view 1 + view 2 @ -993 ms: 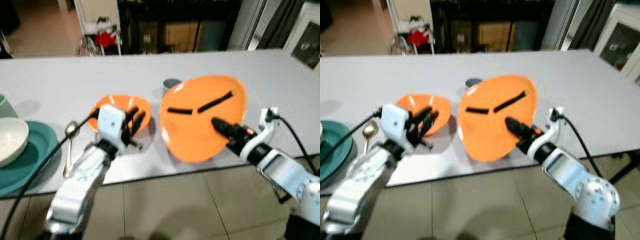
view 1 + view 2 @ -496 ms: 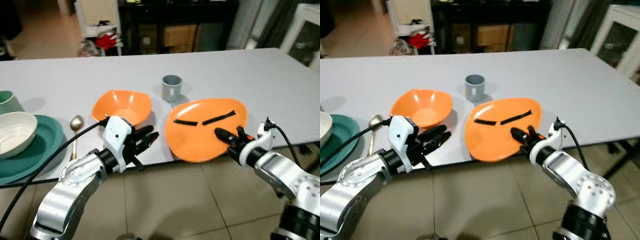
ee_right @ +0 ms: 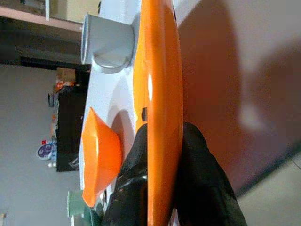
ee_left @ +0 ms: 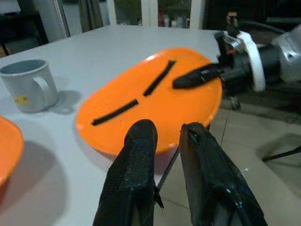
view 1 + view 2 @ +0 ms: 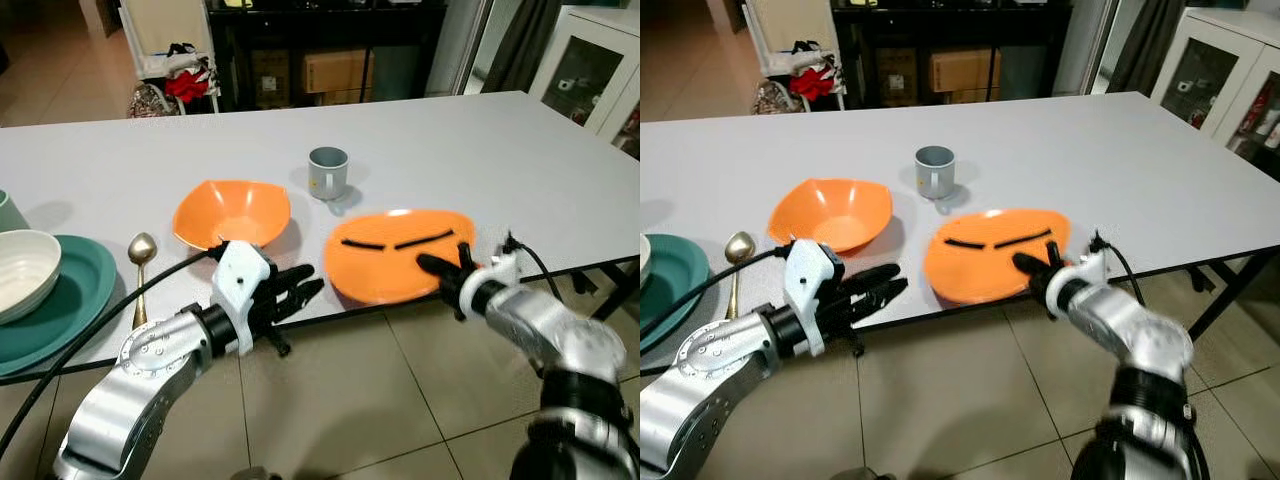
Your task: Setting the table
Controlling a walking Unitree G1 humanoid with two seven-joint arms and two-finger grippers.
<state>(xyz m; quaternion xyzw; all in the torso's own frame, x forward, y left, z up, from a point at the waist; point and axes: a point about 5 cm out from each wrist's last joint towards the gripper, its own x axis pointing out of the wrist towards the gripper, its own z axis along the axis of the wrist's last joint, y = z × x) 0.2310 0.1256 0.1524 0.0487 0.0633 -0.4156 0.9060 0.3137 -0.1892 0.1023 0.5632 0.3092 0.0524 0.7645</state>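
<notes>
Orange plastic plate (image 5: 395, 262), oval and shallow with two black strips across its face, is held just above the long white table (image 5: 450, 150) near its front edge, its long axis running along that edge and its near rim jutting just past it. The right gripper (image 5: 440, 272) clamps that near rim: one black finger lies on top of the plate, pointing toward the table's middle, and the right wrist view shows the other finger under it, with the thin orange rim pinched between them. Just behind the plate stands a small grey mug (image 5: 328, 172), upright, its handle toward the plate. To the plate's left sits an orange plastic bowl (image 5: 232, 212) with a wavy rim, apart from the plate. Further left, a metal spoon (image 5: 139, 262) lies with its bowl away from the robot and its handle toward the table edge, beside a teal round plate (image 5: 80, 300) carrying a white bowl (image 5: 25, 272).

The left gripper (image 5: 300, 292) hangs off the front edge of the table below the orange bowl, over the floor, its two black fingers (image 4: 136, 179) parted by a narrow gap and grasping nothing, aimed toward the orange plate.

Beige tiled floor (image 5: 380, 400) spreads under the table. Behind the table stand a dark shelf unit (image 5: 330, 50) and, at the right, a white glass-door cabinet (image 5: 590, 70).
</notes>
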